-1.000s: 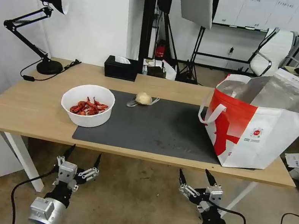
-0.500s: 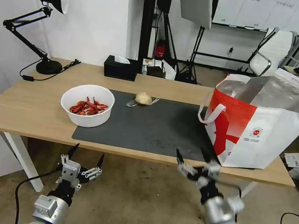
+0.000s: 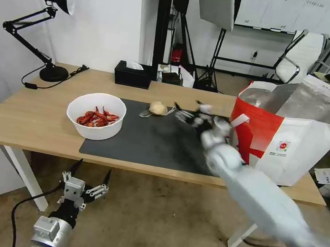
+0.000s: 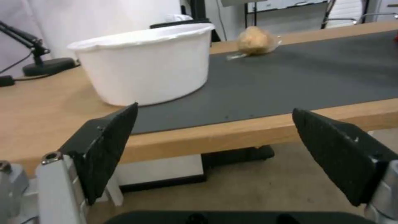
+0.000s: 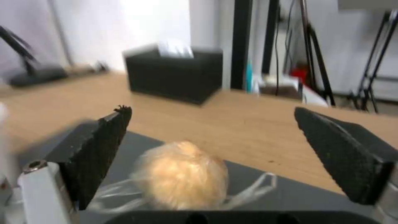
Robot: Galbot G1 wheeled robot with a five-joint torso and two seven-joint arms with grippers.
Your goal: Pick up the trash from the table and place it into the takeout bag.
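Both of my grippers have their jaws spread wide and hold nothing. My right gripper [image 3: 188, 111] reaches out over the dark mat [image 3: 158, 139], close beside the beige lump [image 3: 158, 108]; in the right wrist view that lump [image 5: 182, 174] lies between my 2 black fingers [image 5: 104, 146] without touching either, its clear looped strap [image 5: 253, 189] trailing to the side on the mat. My right arm stretches across the near edge of the table [image 3: 25, 116] and passes in front of the takeout bag [image 3: 294, 138].

The lump sits near the back edge of the mat, between the white bowl [image 3: 96, 115] and the bag. The bowl holds red shells [image 3: 98, 118] and stands at the mat's left end, partly on the wood. The bag stands upright at the right end of the table, mouth open, silver lining showing, 1 white loop handle [image 3: 240, 120] hanging toward my right gripper.

My left gripper [image 3: 86, 175] is held a little higher than the table's front edge, in front of the bowl; from the left wrist view the bowl [image 4: 145, 65] and the lump [image 4: 255, 40] rise beyond the edge.

Behind the lump, at the back of the table, stands a black tissue box [image 3: 133, 74], and a black desk lamp [image 3: 45, 30] stands at the far left corner.
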